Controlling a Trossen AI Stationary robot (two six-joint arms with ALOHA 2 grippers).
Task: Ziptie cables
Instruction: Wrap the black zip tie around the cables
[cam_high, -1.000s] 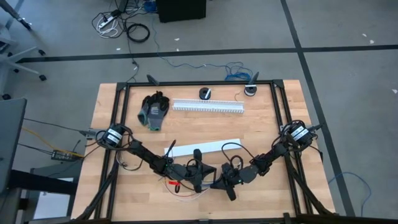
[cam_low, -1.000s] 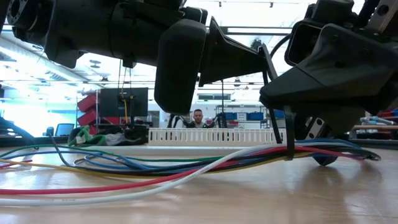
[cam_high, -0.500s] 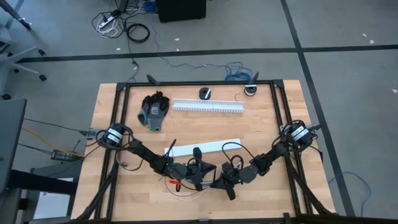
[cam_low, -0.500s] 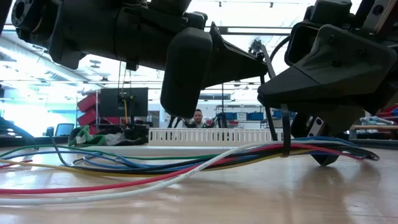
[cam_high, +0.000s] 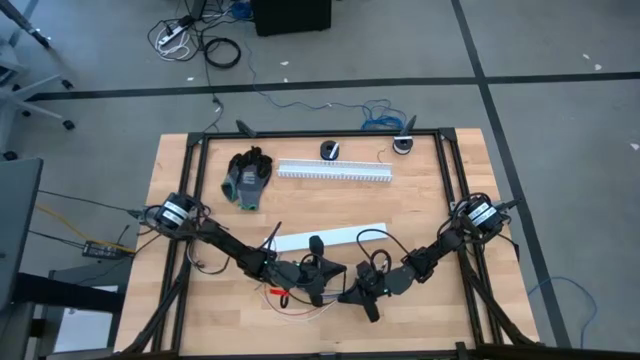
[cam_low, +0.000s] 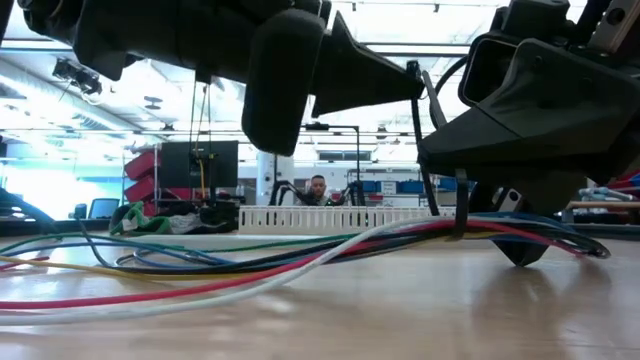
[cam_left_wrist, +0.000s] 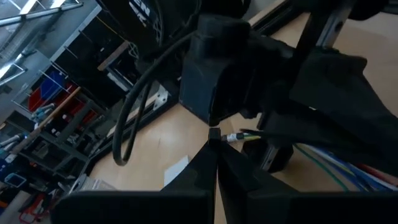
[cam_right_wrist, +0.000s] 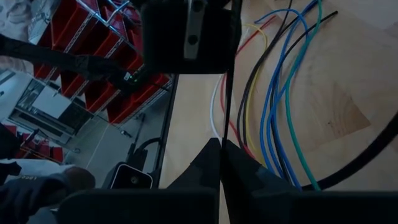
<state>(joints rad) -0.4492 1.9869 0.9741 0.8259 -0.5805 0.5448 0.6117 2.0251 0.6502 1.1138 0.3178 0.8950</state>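
Both my arms are crowded together near the front middle of the table. The cables are a loose bunch of coloured wires: red, white, blue, green, yellow and a black one. They lie flat on the wood for most of their run, then lift off it at the end under my arms. A black zip tie goes around the bunch right there.

My right fingers are pinched fully together on the thin strap of that zip tie, which runs straight out from the tips toward my other arm.

My left fingers are squeezed together too, with a small dark bit right at the tips. Honestly I can't tell what it is.

Farther back on the table there's a glove, a white slotted duct beside it, and a flat white strip closer to my arms. A person is visible way back in the room.
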